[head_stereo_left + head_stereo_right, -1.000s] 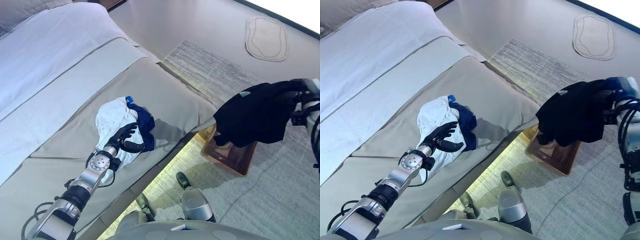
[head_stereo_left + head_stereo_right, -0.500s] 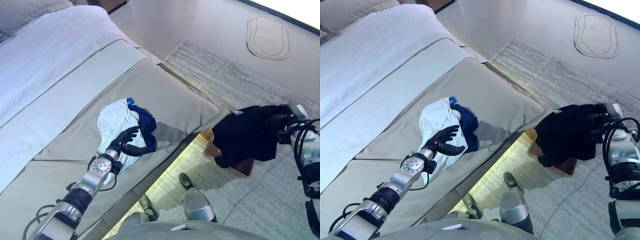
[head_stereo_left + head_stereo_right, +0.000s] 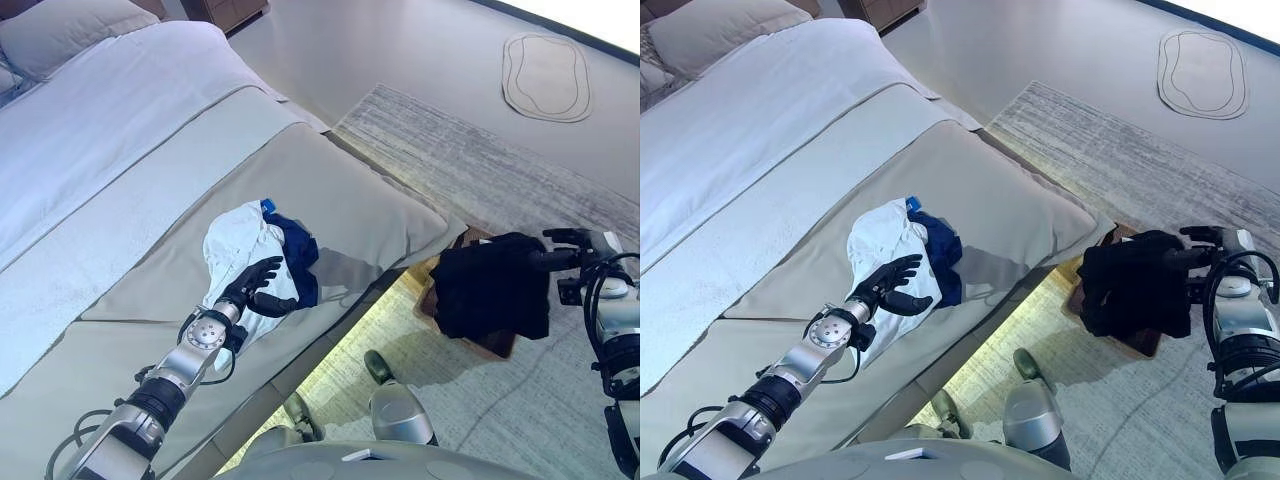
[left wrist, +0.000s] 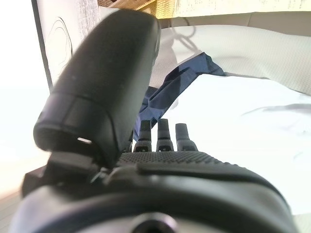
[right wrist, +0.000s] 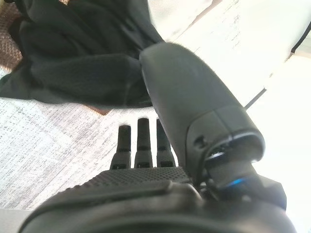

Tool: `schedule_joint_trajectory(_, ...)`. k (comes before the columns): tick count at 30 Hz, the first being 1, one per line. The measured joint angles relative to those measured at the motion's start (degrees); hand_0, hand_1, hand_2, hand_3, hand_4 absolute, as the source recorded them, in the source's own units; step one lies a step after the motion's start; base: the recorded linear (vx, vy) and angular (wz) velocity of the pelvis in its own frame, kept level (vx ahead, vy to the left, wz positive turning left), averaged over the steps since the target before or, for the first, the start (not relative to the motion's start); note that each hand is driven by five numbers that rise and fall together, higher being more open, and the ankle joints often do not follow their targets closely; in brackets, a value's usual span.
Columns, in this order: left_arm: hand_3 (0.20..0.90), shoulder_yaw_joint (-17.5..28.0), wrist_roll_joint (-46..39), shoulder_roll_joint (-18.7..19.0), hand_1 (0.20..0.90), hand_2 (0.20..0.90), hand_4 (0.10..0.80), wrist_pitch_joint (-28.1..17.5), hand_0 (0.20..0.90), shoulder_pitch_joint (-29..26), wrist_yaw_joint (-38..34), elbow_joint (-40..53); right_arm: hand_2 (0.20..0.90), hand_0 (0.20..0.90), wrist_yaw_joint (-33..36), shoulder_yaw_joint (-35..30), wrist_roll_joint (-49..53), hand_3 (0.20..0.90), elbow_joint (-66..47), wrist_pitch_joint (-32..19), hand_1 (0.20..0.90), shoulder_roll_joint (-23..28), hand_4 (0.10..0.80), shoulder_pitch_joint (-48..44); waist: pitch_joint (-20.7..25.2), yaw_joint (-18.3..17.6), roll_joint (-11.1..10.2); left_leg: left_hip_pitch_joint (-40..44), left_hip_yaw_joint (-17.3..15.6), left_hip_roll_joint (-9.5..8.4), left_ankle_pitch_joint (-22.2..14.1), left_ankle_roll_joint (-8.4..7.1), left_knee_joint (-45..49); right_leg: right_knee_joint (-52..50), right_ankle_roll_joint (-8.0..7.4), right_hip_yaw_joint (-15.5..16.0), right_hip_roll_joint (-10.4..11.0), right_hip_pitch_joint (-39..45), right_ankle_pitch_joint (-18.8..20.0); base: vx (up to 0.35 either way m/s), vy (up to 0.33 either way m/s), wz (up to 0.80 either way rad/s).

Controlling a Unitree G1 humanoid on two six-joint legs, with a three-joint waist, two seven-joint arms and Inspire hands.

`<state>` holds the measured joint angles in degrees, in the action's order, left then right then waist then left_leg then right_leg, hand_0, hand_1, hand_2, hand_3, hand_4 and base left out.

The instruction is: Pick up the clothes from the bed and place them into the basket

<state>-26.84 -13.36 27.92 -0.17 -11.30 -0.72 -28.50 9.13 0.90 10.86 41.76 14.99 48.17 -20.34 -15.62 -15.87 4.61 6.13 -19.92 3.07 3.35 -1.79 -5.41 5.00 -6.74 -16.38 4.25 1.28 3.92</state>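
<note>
A white garment (image 3: 235,245) and a navy garment (image 3: 298,255) lie bunched together on the beige bed cover (image 3: 340,190). My left hand (image 3: 255,288) hovers above the white garment with relaxed, open fingers (image 4: 163,132); the navy cloth (image 4: 170,87) lies just past them. A black garment (image 3: 490,290) lies draped over the brown basket (image 3: 497,345) on the floor beside the bed. My right hand (image 3: 572,240) is open just to the right of the black garment (image 5: 73,53), its fingers (image 5: 138,141) straight and holding nothing.
The bed's edge runs between the two hands. The basket stands on a grey carpet (image 3: 450,160). An oval mat (image 3: 547,77) lies far off on the floor. A pillow (image 3: 70,20) lies at the bed's head, with a wooden cabinet (image 3: 235,10) behind.
My right hand has lowered the black garment onto the basket and opened, letting it go. My left hand stays above the white garment. The camera has shifted slightly.
</note>
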Motion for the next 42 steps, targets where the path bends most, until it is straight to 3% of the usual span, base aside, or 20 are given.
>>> schedule_joint_trajectory(16, 0.9, -0.23, 0.0, -0.01, 0.9, 0.9, 0.8, 0.0, 0.9, 0.03, 0.01, 0.0, 0.9, 0.9, 0.63, -0.02, -0.86, 0.9, 0.04, -1.65, 0.9, 0.0, 0.8, 0.25, 0.08, 0.2, 0.1, -0.25, 0.68, -0.03, 0.0, 0.0, -0.01, -0.01, 0.0, 0.59, -0.01, 0.11, 0.0, 0.001, 0.0, 0.0)
schedule_joint_trajectory(24, 0.9, -0.15, -0.03, -0.8, 0.9, 0.9, 0.8, 0.0, 0.9, 0.23, -0.39, 0.01, 0.9, 0.9, 0.85, -0.06, -1.63, 0.9, -3.5, -2.61, 0.9, 0.02, 0.8, 0.77, 0.1, 2.04, 0.1, -0.49, 3.3, 0.08, 0.53, 0.4, -0.01, 0.13, 0.01, 3.11, 0.07, 1.34, -0.01, 0.01, -0.012, 0.17)
schedule_joint_trajectory(31, 0.9, 0.45, -0.05, -3.18, 0.9, 0.9, 0.8, 0.04, 0.9, 1.84, -2.73, 0.06, 0.9, 0.9, 4.95, 5.21, -7.47, 0.9, -12.57, -3.85, 0.9, -0.14, 0.8, -3.74, 0.45, 6.62, 0.21, -2.56, 9.31, 0.54, 1.78, -0.06, -0.03, 0.24, 0.18, 8.85, 0.07, 2.37, -0.18, 0.014, -0.011, 0.4)
schedule_joint_trajectory(39, 0.9, 3.83, -0.07, -4.34, 0.9, 0.9, 0.8, 0.0, 0.9, 6.43, -5.87, 0.07, 0.9, 0.9, 5.68, 14.28, -10.3, 0.9, -12.31, -5.38, 0.9, -1.99, 0.8, -15.84, 1.16, 16.2, 0.45, -5.53, 17.93, -0.34, 4.43, 0.28, 0.27, 0.25, 1.31, 17.23, 0.11, 4.06, -1.12, 0.044, -0.008, 0.55)
schedule_joint_trajectory(42, 0.9, 5.44, -0.06, -4.29, 0.9, 0.9, 0.8, 0.04, 0.9, 7.6, -6.2, -0.1, 0.9, 0.9, 5.48, 17.14, -10.33, 0.9, -11.79, -5.47, 0.9, -2.37, 0.8, -18.55, 1.3, 18.21, 0.25, -6.53, 20.43, -0.63, 5.05, 0.26, 0.3, 0.25, 1.58, 19.45, 0.13, 4.26, -1.36, 0.062, 0.024, 0.5)
